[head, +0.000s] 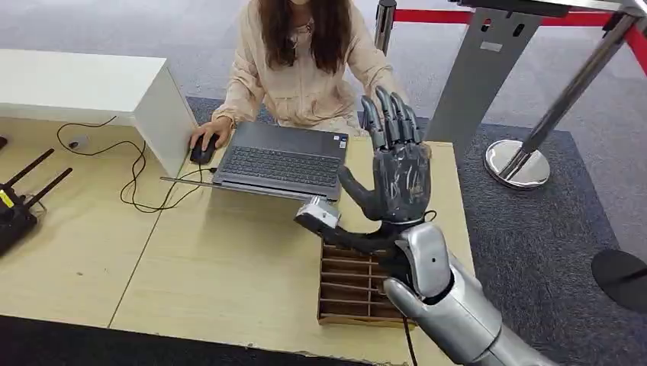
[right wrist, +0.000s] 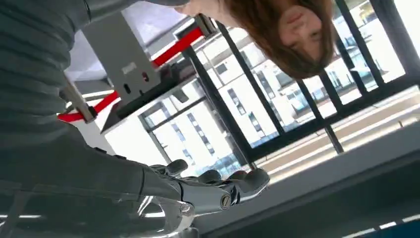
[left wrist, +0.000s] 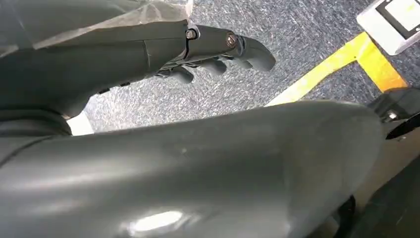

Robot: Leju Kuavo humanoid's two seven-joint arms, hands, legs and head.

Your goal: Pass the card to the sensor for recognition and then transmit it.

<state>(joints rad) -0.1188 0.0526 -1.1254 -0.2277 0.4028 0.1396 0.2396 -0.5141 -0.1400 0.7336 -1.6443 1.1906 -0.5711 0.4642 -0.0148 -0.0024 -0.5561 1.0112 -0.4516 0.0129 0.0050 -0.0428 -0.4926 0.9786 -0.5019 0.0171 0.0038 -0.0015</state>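
The right hand [head: 397,164] stands upright above the tabletop's [head: 229,267] right edge, fingers straight and apart, holding nothing. The left hand [left wrist: 218,54] hangs over carpet, fingers extended, empty. I cannot tell where the card is.

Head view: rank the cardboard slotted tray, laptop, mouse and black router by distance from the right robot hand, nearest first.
From the right robot hand:
1. Cardboard slotted tray, just below the hand.
2. Laptop, to its left on the table.
3. Mouse, past the laptop, under the person's hand.
4. Black router, far left edge.
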